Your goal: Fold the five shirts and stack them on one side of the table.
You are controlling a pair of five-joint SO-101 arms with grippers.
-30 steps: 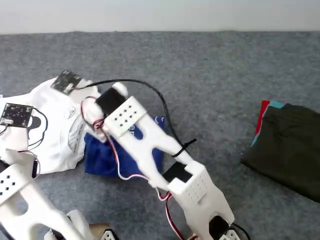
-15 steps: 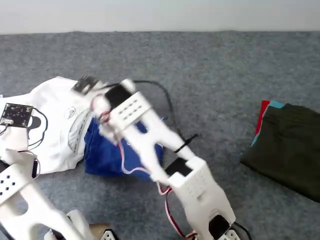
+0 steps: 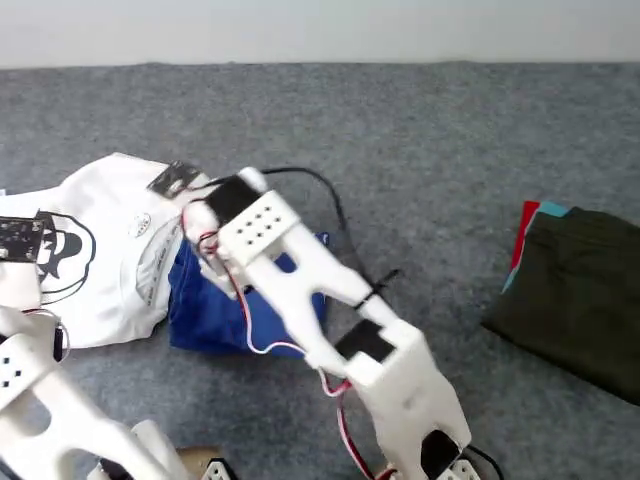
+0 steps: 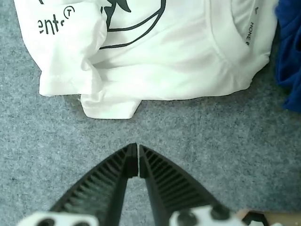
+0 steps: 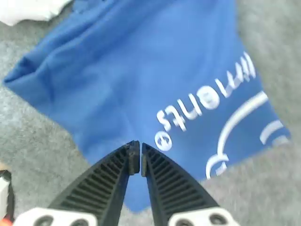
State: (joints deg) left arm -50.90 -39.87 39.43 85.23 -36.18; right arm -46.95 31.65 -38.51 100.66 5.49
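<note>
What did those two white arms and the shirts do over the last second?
The right gripper swung off the white shirt toward the blue shirt and now hangs over it, shut and empty. The left gripper edged back a little, uncovering more of the white shirt's print; it is shut too. Both shirts and the folded stack stayed put.
</note>
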